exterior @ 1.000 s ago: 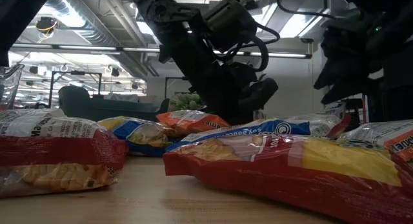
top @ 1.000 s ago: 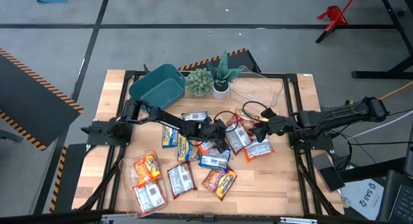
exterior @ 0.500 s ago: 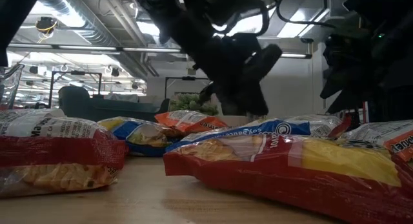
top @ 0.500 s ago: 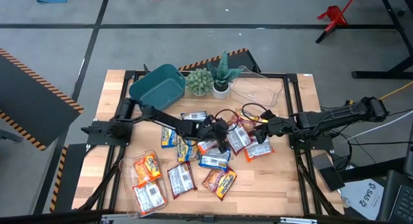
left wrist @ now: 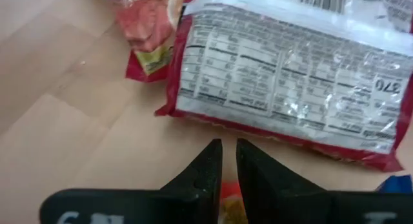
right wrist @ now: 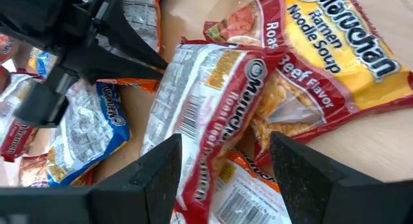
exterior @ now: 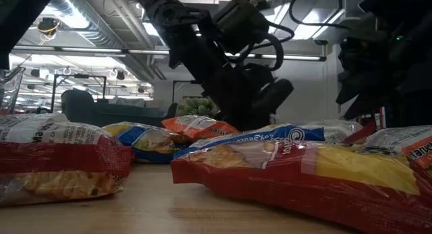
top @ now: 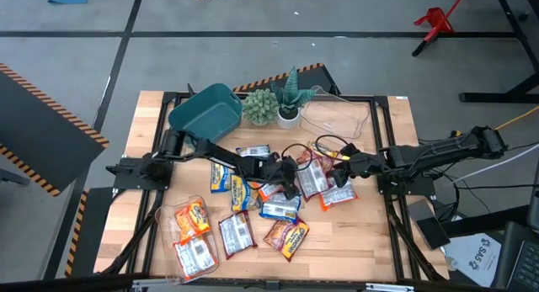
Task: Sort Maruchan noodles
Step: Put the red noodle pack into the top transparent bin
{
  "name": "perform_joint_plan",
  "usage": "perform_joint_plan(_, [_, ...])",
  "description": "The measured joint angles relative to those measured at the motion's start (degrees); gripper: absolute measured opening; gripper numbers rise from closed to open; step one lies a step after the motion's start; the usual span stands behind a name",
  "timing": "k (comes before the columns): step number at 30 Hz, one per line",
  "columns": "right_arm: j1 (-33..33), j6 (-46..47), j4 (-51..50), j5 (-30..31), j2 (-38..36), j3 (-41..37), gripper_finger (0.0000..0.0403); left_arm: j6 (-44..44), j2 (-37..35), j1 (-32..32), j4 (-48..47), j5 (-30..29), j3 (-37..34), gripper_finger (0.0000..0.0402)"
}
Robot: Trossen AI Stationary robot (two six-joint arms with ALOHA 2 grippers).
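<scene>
Maruchan noodle packets lie scattered over the wooden table point(top: 354, 233): orange, red and blue-yellow ones, several overlapping at mid-table. My left gripper point(top: 285, 176) hangs low over this heap with its fingers almost together. An orange packet point(exterior: 196, 126) lies just beneath it and shows through the slit point(left wrist: 227, 192). A red packet lies back side up point(left wrist: 290, 101) ahead of the fingertips. My right gripper point(right wrist: 235, 179) is open above two red beef packets point(right wrist: 213, 121) that lie at the heap's right side point(top: 333, 191). My left gripper points slanting down over the orange packet point(right wrist: 139, 85). Its own fingers hide the place beneath them, so I cannot tell whether it touches the packet. Nothing sits between the fingertips.
A teal bin point(top: 206, 111) stands upright at the far left, with two potted plants point(top: 274, 107) and a clear tub point(top: 337, 115) beside it. Near the front left, more packets sit in a clear tub point(top: 192, 237). Cables run across the heap's far side point(top: 324, 145).
My left gripper rose a little above the heap and came back down to about where it was, its fingers as close together as before. The orange packet under it stayed flat on the table.
</scene>
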Motion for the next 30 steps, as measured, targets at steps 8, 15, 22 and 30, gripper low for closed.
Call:
perform_joint_plan(8, [0.00,0.44,-0.73,2.03,0.02,0.00,0.0218,-0.19,0.94,-0.12,0.14,-0.32,0.09,0.0041])
perform_joint_plan(15, [0.00,-0.22,-0.65,2.10,0.04,0.00,0.0218,3.17,-1.44,-2.60,6.02,-1.87,0.07,0.0041])
perform_joint_plan(22, [0.00,-0.64,-0.66,2.12,0.05,0.00,0.0218,4.57,-0.51,-0.87,9.61,-2.97,0.07,0.0038])
perform_joint_plan(30, [0.00,-0.59,-0.69,1.91,0.07,0.00,0.0218,4.18,1.70,1.42,10.15,0.64,0.07,0.0005])
